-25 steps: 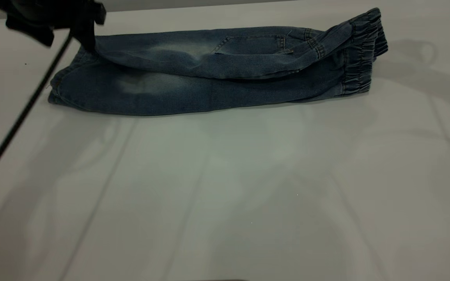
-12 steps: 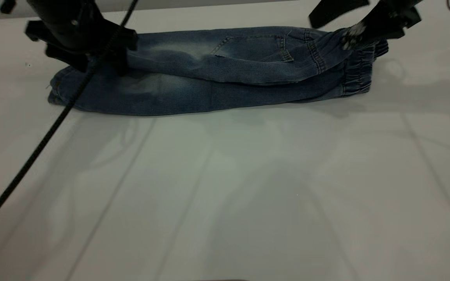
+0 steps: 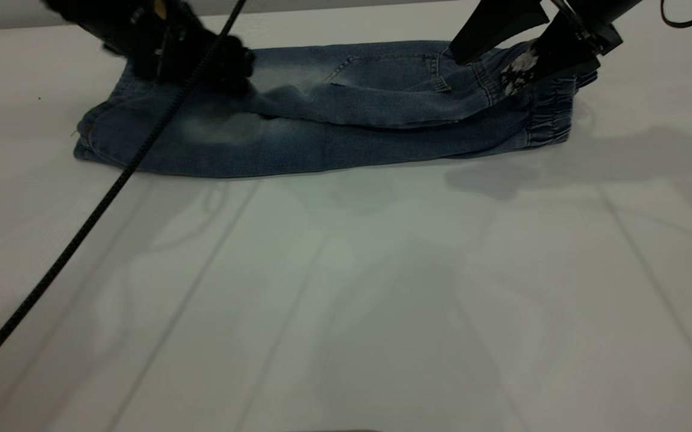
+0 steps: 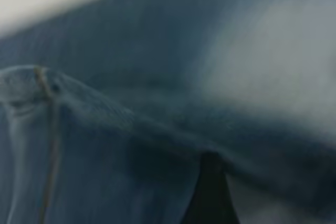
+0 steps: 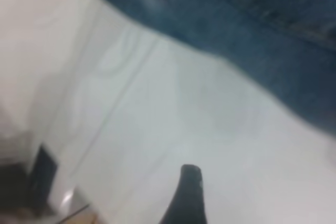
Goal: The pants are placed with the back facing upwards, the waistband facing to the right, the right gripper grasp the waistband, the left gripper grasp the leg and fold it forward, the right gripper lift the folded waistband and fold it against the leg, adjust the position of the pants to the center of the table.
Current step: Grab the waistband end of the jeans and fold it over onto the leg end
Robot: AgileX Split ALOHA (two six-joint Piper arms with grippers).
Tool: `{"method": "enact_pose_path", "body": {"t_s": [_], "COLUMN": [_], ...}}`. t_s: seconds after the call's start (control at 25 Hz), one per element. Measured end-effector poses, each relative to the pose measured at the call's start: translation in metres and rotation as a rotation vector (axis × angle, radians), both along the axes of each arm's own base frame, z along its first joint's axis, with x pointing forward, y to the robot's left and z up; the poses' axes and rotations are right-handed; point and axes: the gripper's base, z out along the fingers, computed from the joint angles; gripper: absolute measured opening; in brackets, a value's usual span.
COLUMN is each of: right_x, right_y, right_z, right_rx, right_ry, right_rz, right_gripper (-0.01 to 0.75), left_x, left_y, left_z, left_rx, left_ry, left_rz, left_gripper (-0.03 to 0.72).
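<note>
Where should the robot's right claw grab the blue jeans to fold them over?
Probably by the gathered elastic waistband at the right end of the blue denim pants, coming down from above: that ruffled edge is bunched thick and lies right beneath the black right gripper.

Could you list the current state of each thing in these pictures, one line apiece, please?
pants: lying lengthwise along the far side of the table, folded so one half lies over the other.
waistband: gathered, at the right end, resting on the table.
left gripper: low on the pants' left part.
right gripper: over the waistband end, fingers spread.
table: white, carrying the pants.
</note>
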Motion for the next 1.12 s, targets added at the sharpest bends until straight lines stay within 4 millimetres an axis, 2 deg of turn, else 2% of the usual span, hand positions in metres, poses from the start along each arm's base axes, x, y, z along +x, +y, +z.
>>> {"method": "enact_pose_path", "body": {"t_s": [0.24,0.36,0.48,0.68,0.84,0.92,1.12], "right_x": [-0.011,-0.013,-0.014,-0.012,0.001,0.012,0.052], "right_y": [0.005,0.006,0.013,0.031,0.036,0.038,0.044], "right_z": [0.005,0.004,-0.001,-0.039,-0.062,-0.059,-0.024], "right_rx": [0.071,0.064,0.051,-0.034,-0.08,-0.047,0.065], "right_ry": [0.068,0.075,0.081,0.086,0.028,-0.016,-0.234], "right_rz": [0.104,0.122,0.129,0.109,0.018,-0.034,-0.165], "right_gripper": [0.586,0.586,0.586,0.586,0.586,0.586,0.586], "left_x": [0.02,0.026,0.026,0.023,0.02,0.019,0.017], "left_y": [-0.001,0.001,0.004,0.008,0.011,0.012,0.014], "left_z": [0.026,0.032,0.029,0.021,0.016,0.014,0.011], "left_rx": [-0.126,-0.143,-0.126,-0.094,-0.069,-0.061,-0.039], "left_ry": [-0.208,-0.216,-0.165,-0.068,-0.014,0.01,0.052], "left_rz": [-0.018,0.017,0.049,0.096,0.118,0.13,0.148], "left_gripper": [0.506,0.506,0.506,0.506,0.506,0.506,0.506]}}
